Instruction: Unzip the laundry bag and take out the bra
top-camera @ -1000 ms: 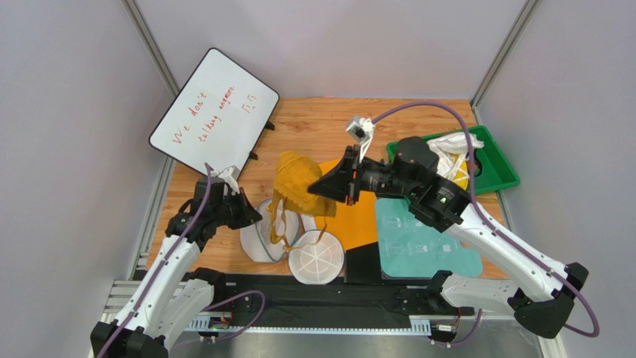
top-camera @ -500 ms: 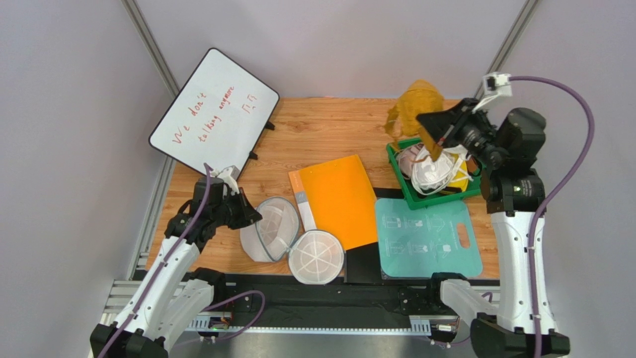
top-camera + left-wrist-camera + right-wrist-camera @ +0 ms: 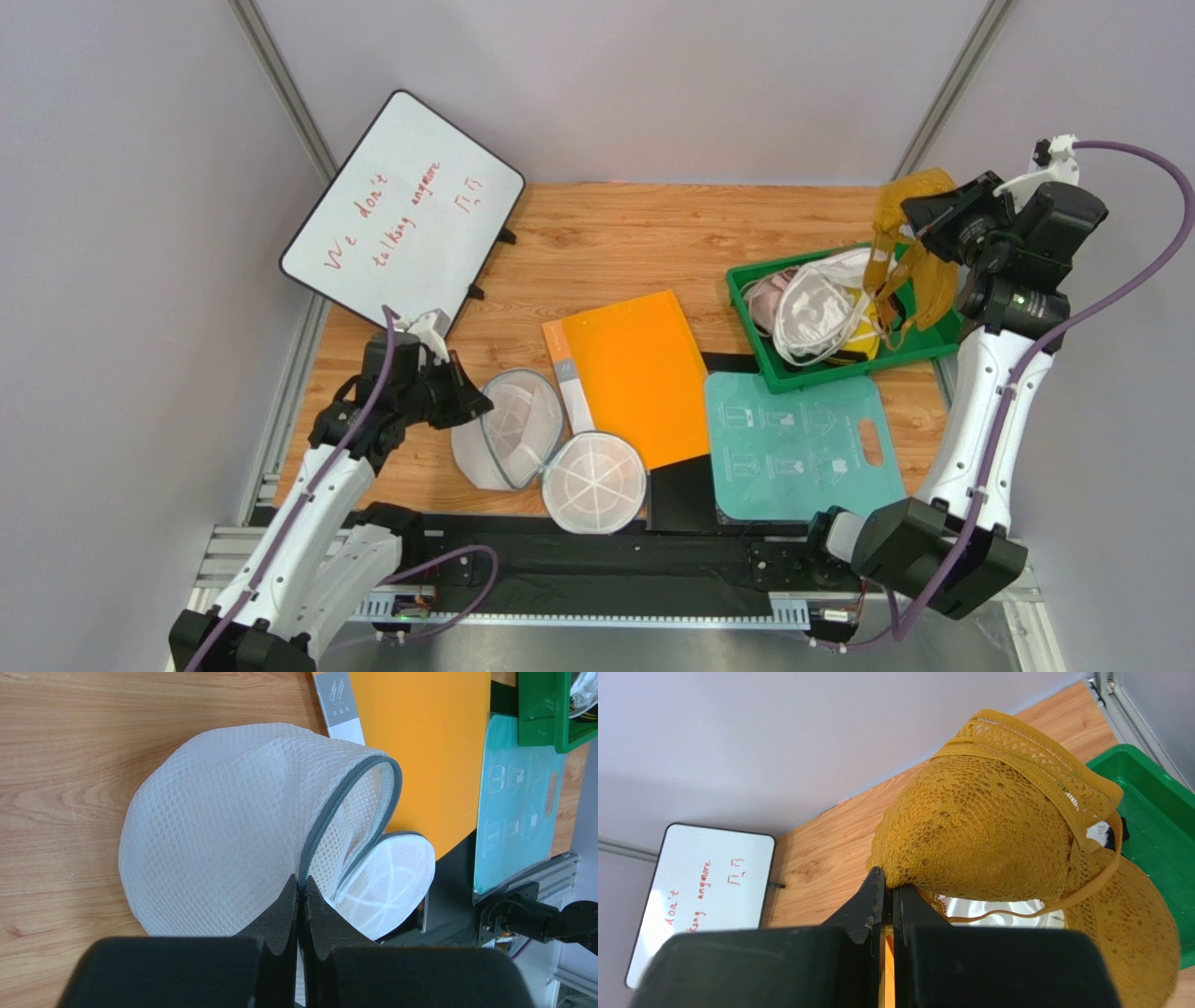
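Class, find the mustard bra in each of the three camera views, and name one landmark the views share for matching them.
Top external: the bra hangs at upper right, over the green tray's right end.
Left wrist: not in it; the laundry bag fills the middle.
Right wrist: fills centre and right, pinched by the right end effector.
Shared landmark: the green tray, top right corner in left wrist, right edge in right wrist.

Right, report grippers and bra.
Left gripper shut on laundry bag zipper rim. Right gripper shut on bra, aloft near green bin. Bag open. Nothing in the way.
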`<state>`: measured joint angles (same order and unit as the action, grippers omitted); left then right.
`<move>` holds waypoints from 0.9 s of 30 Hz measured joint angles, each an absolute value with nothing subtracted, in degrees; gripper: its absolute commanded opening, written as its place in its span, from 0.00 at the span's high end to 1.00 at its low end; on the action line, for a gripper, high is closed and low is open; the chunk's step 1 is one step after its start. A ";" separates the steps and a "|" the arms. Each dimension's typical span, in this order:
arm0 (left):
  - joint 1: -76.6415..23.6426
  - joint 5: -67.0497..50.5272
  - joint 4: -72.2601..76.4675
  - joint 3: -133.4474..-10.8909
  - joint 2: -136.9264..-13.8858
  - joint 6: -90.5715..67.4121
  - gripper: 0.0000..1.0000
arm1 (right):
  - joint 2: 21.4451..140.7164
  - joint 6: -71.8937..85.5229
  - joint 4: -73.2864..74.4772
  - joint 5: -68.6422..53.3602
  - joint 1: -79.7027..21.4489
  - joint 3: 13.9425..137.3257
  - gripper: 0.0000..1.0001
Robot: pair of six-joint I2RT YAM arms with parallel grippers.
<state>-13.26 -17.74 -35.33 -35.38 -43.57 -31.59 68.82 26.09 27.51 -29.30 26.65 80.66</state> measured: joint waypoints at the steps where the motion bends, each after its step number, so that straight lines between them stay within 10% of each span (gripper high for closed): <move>1: -13.26 -17.74 -35.31 -35.38 -43.57 -31.59 1.00 | 69.76 26.06 27.38 -28.75 26.81 80.86 1.00; 27: -13.23 -18.70 -35.09 -35.38 -43.35 -31.59 1.00 | 90.30 23.31 18.76 -15.84 27.57 72.29 1.00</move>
<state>-13.23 -18.70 -35.09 -35.38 -43.35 -31.59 90.30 23.31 18.76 -15.84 27.57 72.29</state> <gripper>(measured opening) 0.008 0.015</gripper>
